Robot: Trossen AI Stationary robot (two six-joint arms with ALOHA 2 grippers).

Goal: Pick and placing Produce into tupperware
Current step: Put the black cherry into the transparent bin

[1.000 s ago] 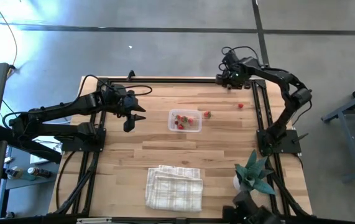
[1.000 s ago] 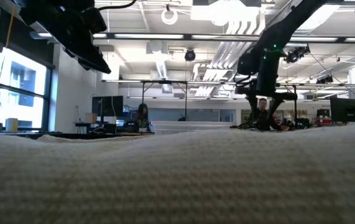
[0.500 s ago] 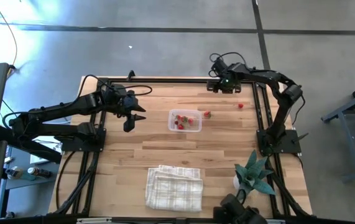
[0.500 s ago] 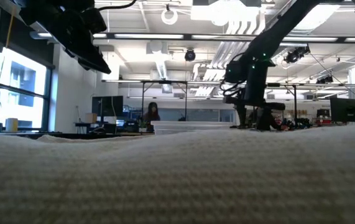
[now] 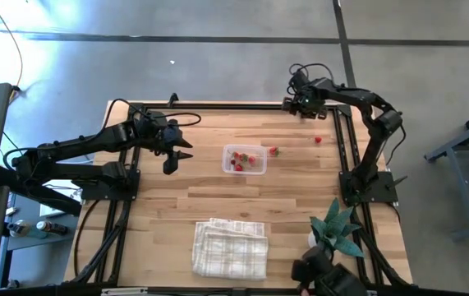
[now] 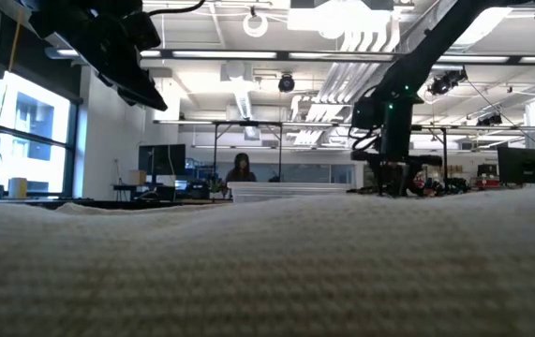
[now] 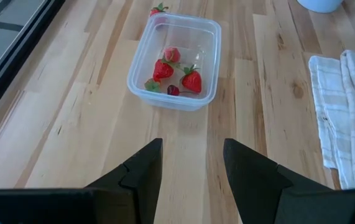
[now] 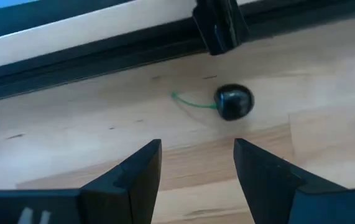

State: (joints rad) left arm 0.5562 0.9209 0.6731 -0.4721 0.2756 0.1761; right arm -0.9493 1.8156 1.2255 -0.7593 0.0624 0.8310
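The clear tupperware (image 5: 244, 159) stands mid-table and holds several red strawberries (image 7: 191, 81) and a dark cherry (image 7: 173, 90). One strawberry (image 5: 273, 151) lies just outside it on its right side, and another (image 5: 318, 140) lies farther right. A dark cherry with a green stem (image 8: 233, 101) lies on the wood by the far rail. My right gripper (image 8: 197, 149) hovers open just short of that cherry, pointing down at the far edge (image 5: 305, 111). My left gripper (image 5: 171, 164) hangs open left of the tupperware, with nothing between its fingers (image 7: 193, 146).
A folded white checked cloth (image 5: 231, 248) lies near the front edge and fills the foreground of the low view. A green plant in a white pot (image 5: 337, 230) stands at the front right. Black frame rails (image 5: 218, 106) border the table. Bare wood lies around the tupperware.
My right gripper swung a little toward the table's left along the far edge, then came partway back to the right and sank slightly. It has stayed open. The left arm and the produce have kept still.
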